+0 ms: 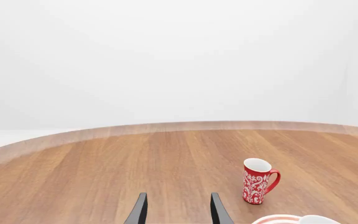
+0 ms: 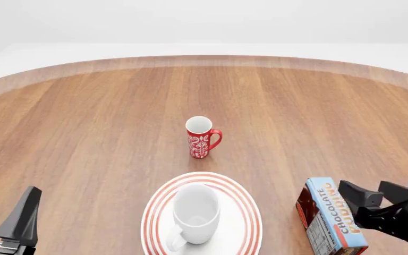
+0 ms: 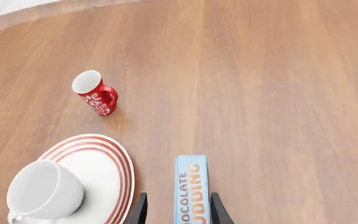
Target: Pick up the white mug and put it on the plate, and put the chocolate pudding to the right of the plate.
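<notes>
At your right gripper [image 3: 176, 209]: jaws stand open and empty, off the chocolate pudding [image 2: 330, 223], above it and to its right.
Carton position: it lies on the table [image 2: 104, 122] at 3 o'clock of the plate [image 2: 241, 197], just beside the rim and apart from it, long axis running 12 to 6.
Carton risk: if your fingers catch it when you pull back, you will drag or tip the box, and a shove toward 9 o'clock would put it against the plate.
Left gripper [image 2: 7, 211]: parted and empty, parked low at 9 o'clock of the plate, well apart from it.
White mug [image 2: 194, 213]: upright on the plate, slightly toward 7 o'clock of centre, handle pointing about 7 o'clock.
Mug risk: any knock to the plate passes to the mug, which could slide or topple.
Red mug [image 2: 201, 137]: upright at 12 o'clock of the plate, near but apart; a wide retreat arc from either arm could strike it.
Judgement: both placements look done; your hazard now is the withdrawal.
</notes>
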